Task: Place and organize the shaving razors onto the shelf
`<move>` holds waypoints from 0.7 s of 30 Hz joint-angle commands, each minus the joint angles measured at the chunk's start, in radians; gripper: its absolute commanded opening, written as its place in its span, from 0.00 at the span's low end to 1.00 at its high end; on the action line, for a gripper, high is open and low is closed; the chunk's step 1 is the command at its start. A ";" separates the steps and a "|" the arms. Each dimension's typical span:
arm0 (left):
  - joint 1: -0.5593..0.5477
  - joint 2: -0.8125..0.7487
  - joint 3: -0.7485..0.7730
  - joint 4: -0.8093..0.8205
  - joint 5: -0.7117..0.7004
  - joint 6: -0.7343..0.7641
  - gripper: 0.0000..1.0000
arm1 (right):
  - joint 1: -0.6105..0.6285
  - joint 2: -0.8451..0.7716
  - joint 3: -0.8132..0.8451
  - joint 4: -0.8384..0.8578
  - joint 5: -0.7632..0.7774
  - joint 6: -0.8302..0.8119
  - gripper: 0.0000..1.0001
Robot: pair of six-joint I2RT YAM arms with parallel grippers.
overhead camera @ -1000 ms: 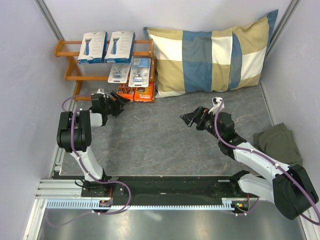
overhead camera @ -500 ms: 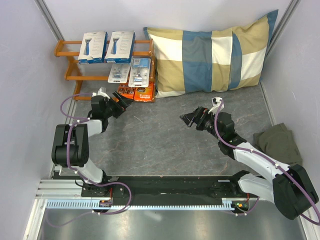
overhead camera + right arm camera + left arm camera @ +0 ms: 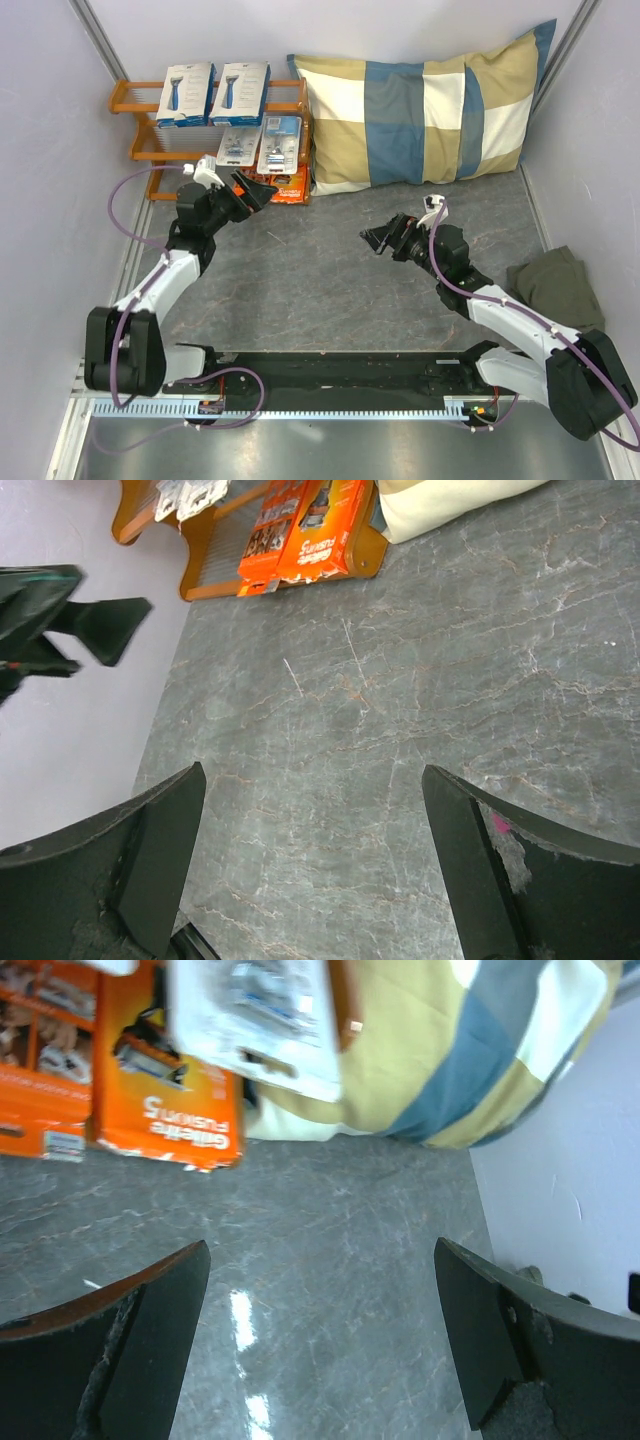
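The orange-brown shelf [image 3: 130, 97] stands at the back left. Two white razor boxes [image 3: 212, 92] lie on its top tier, two blister packs [image 3: 262, 144] on the middle tier, two orange packs [image 3: 285, 187] on the lowest tier. My left gripper [image 3: 252, 190] is open and empty, hovering just in front of the orange packs [image 3: 170, 1090]; a blister pack [image 3: 255, 1015] shows above them. My right gripper [image 3: 378, 240] is open and empty over the grey floor mid-table; its view shows the orange packs [image 3: 305, 525] and the left gripper [image 3: 60, 615] far off.
A blue-and-beige checked pillow [image 3: 430, 105] leans against the back wall, right of the shelf. A crumpled olive cloth [image 3: 555, 285] lies at the right edge. Purple walls close in left and right.
The left arm has drawn its elbow back and its gripper has risen toward the shelf's lowest tier, near the orange packs. The right arm has not moved.
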 commanded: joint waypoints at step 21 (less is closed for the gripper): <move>-0.073 -0.495 -0.178 -0.573 -0.184 0.108 1.00 | -0.004 -0.182 -0.043 -0.290 0.189 -0.110 0.98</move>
